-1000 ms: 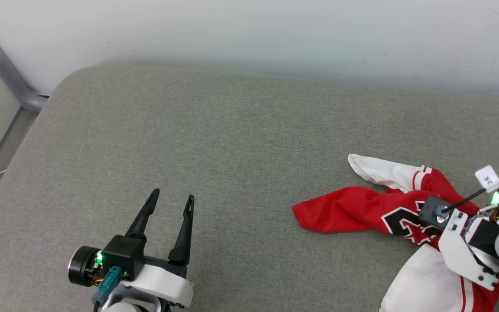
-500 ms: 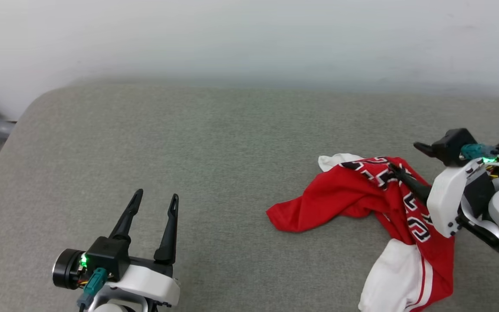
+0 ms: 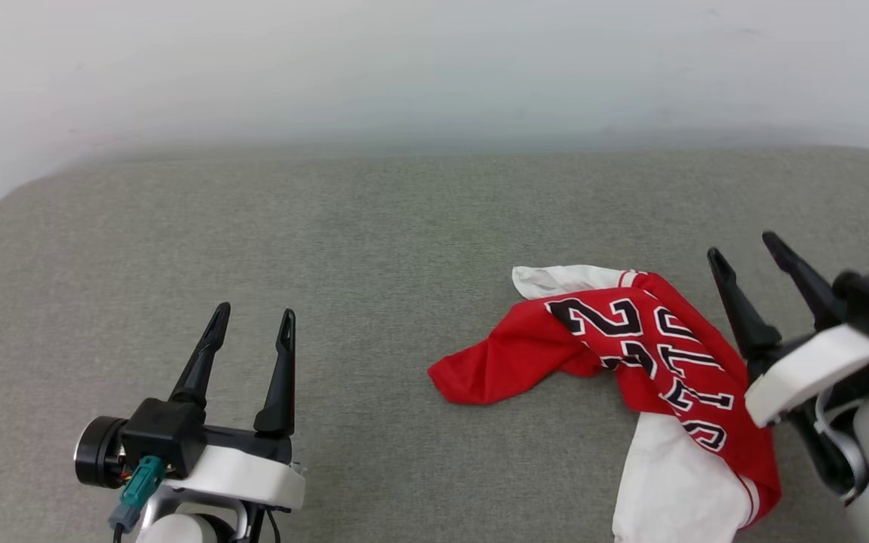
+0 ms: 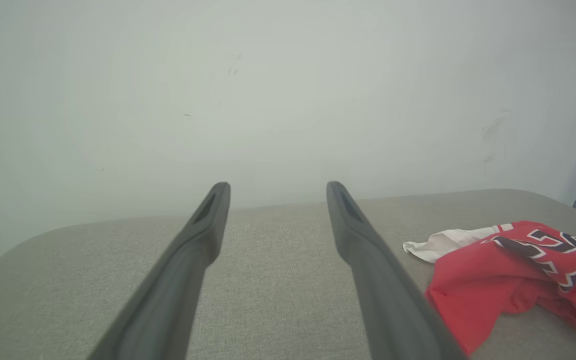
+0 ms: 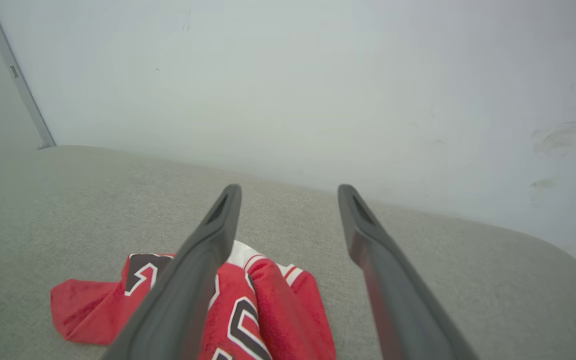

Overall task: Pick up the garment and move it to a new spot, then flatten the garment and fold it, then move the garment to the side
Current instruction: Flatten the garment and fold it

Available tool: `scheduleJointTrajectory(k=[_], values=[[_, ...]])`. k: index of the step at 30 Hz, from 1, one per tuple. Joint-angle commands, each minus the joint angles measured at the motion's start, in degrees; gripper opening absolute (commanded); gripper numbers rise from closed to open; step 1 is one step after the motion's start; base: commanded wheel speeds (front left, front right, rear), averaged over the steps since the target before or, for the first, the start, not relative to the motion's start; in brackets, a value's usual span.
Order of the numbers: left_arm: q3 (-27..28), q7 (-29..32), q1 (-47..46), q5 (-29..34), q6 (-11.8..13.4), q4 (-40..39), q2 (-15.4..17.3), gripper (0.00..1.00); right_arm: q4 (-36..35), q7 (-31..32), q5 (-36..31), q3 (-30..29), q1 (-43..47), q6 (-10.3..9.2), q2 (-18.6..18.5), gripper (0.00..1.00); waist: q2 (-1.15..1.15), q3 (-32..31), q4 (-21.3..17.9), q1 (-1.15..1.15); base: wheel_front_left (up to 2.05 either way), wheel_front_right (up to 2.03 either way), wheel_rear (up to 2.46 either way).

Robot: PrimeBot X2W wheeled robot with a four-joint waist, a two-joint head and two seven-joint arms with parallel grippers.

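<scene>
- Crumpled red jersey T-shirt [image 3: 653, 354], white sleeves, on grey fabric surface [image 3: 404, 264]
- Right dark-fingered gripper [image 3: 741, 245] beside it: spread, empty
- Left gripper [image 3: 255, 311] well apart: spread, empty

It looks like a plain robot test room: a wide grey woven-fabric pad [image 3: 404, 249] with rounded corners stands against a bare off-white wall [image 3: 434, 68] with faint scuff marks [image 5: 550, 140] and a grey metal upright [image 5: 15, 75]. The machine's black-fingered left gripper [image 3: 254, 309] and right gripper [image 3: 740, 243] hang over the pad.
</scene>
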Motion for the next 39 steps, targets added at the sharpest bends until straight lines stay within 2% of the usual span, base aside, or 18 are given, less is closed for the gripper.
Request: scheduleJointTrajectory(k=[1, 4, 9, 13, 18, 22, 25, 33, 39], values=[[-0.3, -0.15, -0.36, 0.01, -0.07, -0.42, 0.04, 1.0, -1.95, -0.48, -2.71, -4.26, 3.63, -0.08, 3.1, 1.0, 0.0, 0.55, -0.92, 0.0, 0.0, 0.0, 0.0], [-1.1, -0.15, -0.89, -0.37, -0.08, -0.46, 0.41, 1.0, -5.46, 0.23, -6.55, -9.7, 8.14, -0.07, 7.86, 1.0, 0.0, 1.24, -2.19, 0.0, 0.0, 0.0, 0.0], [-4.75, -0.15, -3.27, -3.12, -0.1, 0.87, 2.38, 1.0, -12.07, 2.62, -11.61, -15.24, 12.23, -0.07, 13.2, 1.0, 0.0, 2.73, -4.29, 0.0, 0.0, 0.0, 0.0], [-12.72, 1.6, -10.1, -7.01, -0.09, 4.0, 7.46, 1.0, -16.74, 4.7, -14.39, -18.44, 13.96, -0.07, 16.01, 1.0, 0.0, 4.62, -5.96, 0.0, 0.0, 0.0, 0.0], [-24.71, 13.82, -25.57, -14.26, -0.09, 7.44, 14.94, 1.0, -20.94, 6.32, -17.1, -20.4, 14.77, -0.07, 18.36, 1.0, 0.0, 8.6, -8.8, 0.0, 0.0, 0.0, 0.0], [-32.94, 27.06, -38.68, -23.09, -0.1, 10.38, 19.16, 1.0, -22.57, 6.13, -18.57, -20.96, 14.53, -0.07, 19.96, 1.0, 0.0, 12.28, -11.88, 0.0, 0.0, 0.0, 0.0], [-38.5, 35.09, -47.05, -27.43, -0.09, 12.81, 22.3, 1.0, -22.5, 5.29, -19.02, -20.71, 13.76, -0.07, 21.02, 1.0, 0.0, 14.96, -14.57, 0.0, 0.0, 0.0, 0.0], [-47.27, 50.36, -58.19, -38.57, -0.09, 18.32, 25.49, 1.0, -19.76, 2.31, -19.46, -19.33, 12.29, -0.07, 22.31, 1.0, 0.0, 19.42, -20.2, 0.0, 0.0, 0.0, 0.0], [-52.22, 55.07, -62.49, -40.97, -0.1, 22.14, 27.64, 1.0, -16.88, -0.14, -17.78, -18.22, 11.46, -0.07, 22.5, 1.0, 0.0, 21.63, -23.3, 0.0, 0.0, 0.0, 0.0]])
